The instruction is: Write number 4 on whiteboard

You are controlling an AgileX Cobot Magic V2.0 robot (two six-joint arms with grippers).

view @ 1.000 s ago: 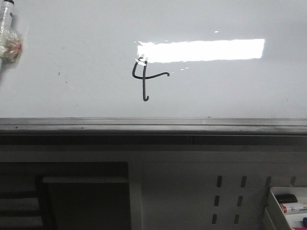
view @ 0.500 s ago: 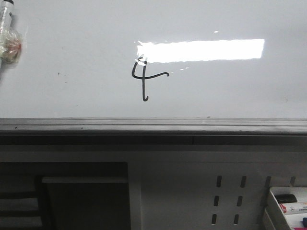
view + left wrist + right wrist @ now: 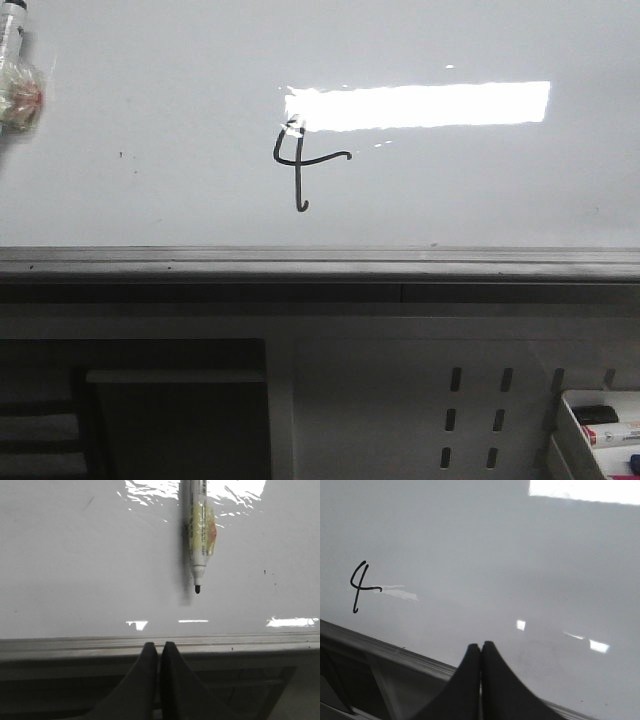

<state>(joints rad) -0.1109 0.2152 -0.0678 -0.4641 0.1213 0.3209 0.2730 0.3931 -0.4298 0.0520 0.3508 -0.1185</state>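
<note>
The whiteboard (image 3: 150, 90) fills the upper front view, with a grey metal rail along its near edge. A black hand-drawn number 4 (image 3: 298, 165) sits near its middle, just under the bright light reflection; it also shows in the right wrist view (image 3: 359, 587). A white marker (image 3: 199, 530) with a black tip lies on the board in the left wrist view, and at the far left of the front view (image 3: 15, 70). My left gripper (image 3: 159, 647) is shut and empty over the rail. My right gripper (image 3: 480, 647) is shut and empty above the board's near edge.
Below the rail is a grey perforated panel (image 3: 470, 410). A white tray (image 3: 600, 425) with several markers stands at the lower right. A dark opening (image 3: 140, 410) lies at the lower left.
The front view has shifted very slightly; the 4, the marker and the board stay as they were.
</note>
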